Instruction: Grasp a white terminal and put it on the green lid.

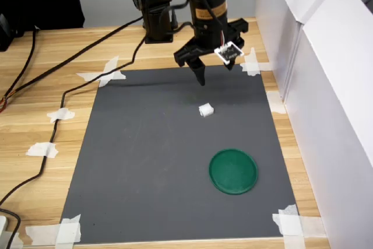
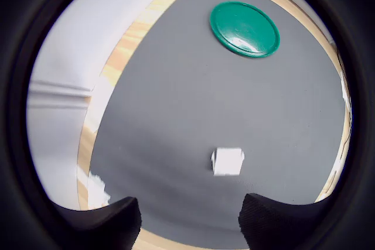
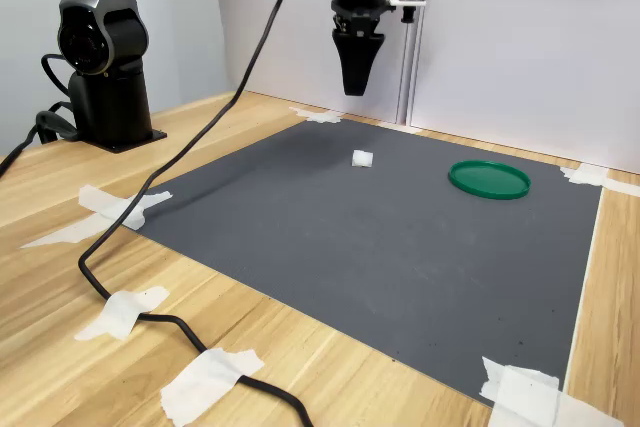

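Note:
The white terminal (image 1: 206, 109) (image 2: 227, 161) (image 3: 362, 158), a tiny blocky piece, lies on the dark grey mat (image 1: 151, 167), in its far half in the first exterior view. The green lid (image 1: 233, 171) (image 2: 244, 28) (image 3: 489, 179) lies flat on the same mat, nearer the front right in the first exterior view. My gripper (image 1: 217, 71) (image 2: 193, 226) (image 3: 353, 87) hangs open in the air above the mat's far edge, behind the terminal and well clear of it. Nothing sits between its fingers (image 2: 111, 226). The terminal and the lid are apart.
White tape (image 1: 105, 74) holds the mat's corners to the wooden table (image 1: 41, 126). A black cable (image 1: 52, 138) snakes along the first exterior view's left. White wall panels (image 1: 326, 86) close off its right side. The arm's base (image 3: 100, 57) stands at the second exterior view's left.

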